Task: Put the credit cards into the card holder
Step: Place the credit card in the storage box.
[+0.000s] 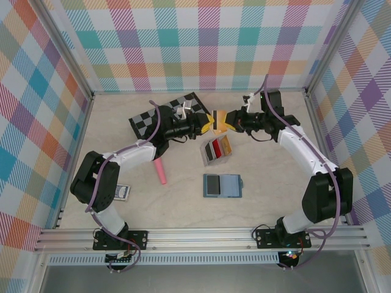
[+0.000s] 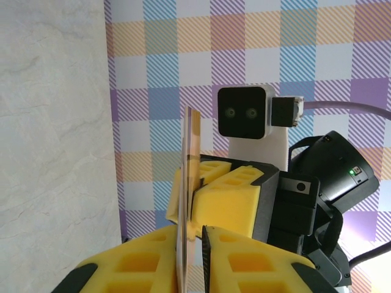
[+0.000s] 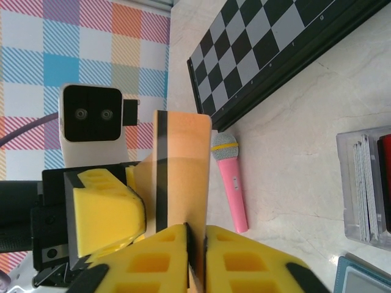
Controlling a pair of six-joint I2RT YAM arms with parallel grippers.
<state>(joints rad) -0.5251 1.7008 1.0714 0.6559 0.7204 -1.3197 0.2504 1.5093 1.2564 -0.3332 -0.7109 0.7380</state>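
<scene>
A tan-yellow credit card (image 2: 192, 140) with a black stripe (image 3: 183, 152) is held in the air between both grippers, behind the middle of the table. My left gripper (image 1: 211, 122) (image 2: 192, 229) is shut on one end of it. My right gripper (image 1: 227, 121) (image 3: 197, 227) is shut on the other end, tip to tip with the left. More credit cards, red (image 1: 219, 148) and black, stand in a small clear tray (image 1: 204, 160) just below the grippers. The card holder (image 1: 223, 185), teal-blue, lies open flat in front of the tray.
A pink toy microphone (image 1: 160, 173) (image 3: 231, 189) lies left of the tray. A black-and-white checkerboard (image 1: 165, 113) (image 3: 275, 49) lies at the back left, under the left arm. A small pale-edged object (image 1: 122, 192) sits near the left arm's base. Plaid walls close in the table.
</scene>
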